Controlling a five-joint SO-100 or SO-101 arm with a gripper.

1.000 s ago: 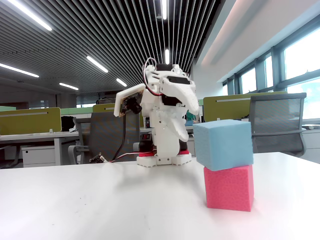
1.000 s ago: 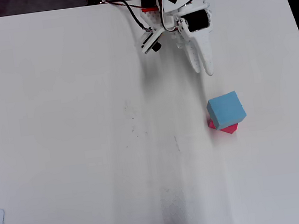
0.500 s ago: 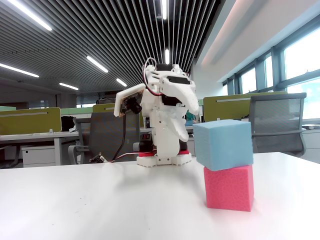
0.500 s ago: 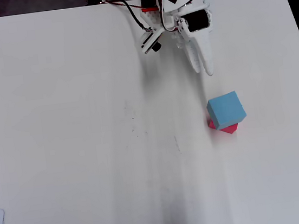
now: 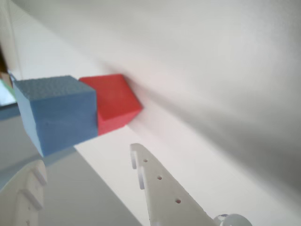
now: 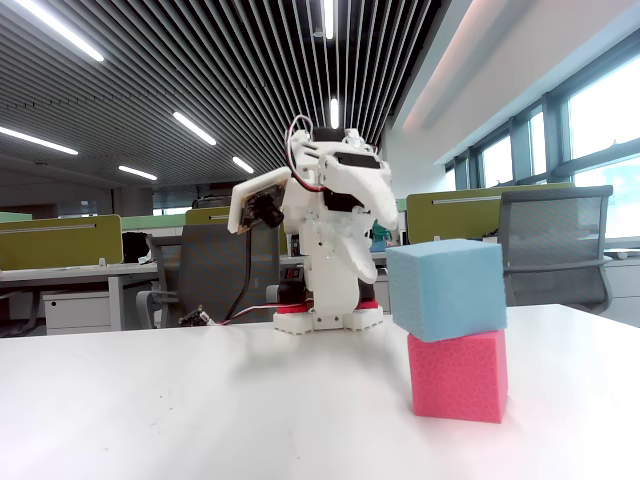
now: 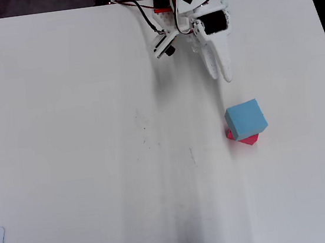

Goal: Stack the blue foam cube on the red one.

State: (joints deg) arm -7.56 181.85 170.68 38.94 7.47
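Blue foam cube point(image 7: 246, 118) sits on red foam cube point(image 7: 249, 139), twisted, overhanging left in fixed view. Hand point(image 7: 224, 76) empty, open, just beyond stack on bench point(image 7: 81, 137), apart.

Bright, even office light comes from ceiling strips point(image 6: 195, 127) and windows point(image 6: 600, 110). The wrist view is soft and tilted, with a blurred grey shadow band across the table point(image 5: 225, 94). The overhead view looks washed out.

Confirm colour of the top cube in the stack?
Light sky blue: the blue foam cube sits on the red one, clearest in the fixed view.
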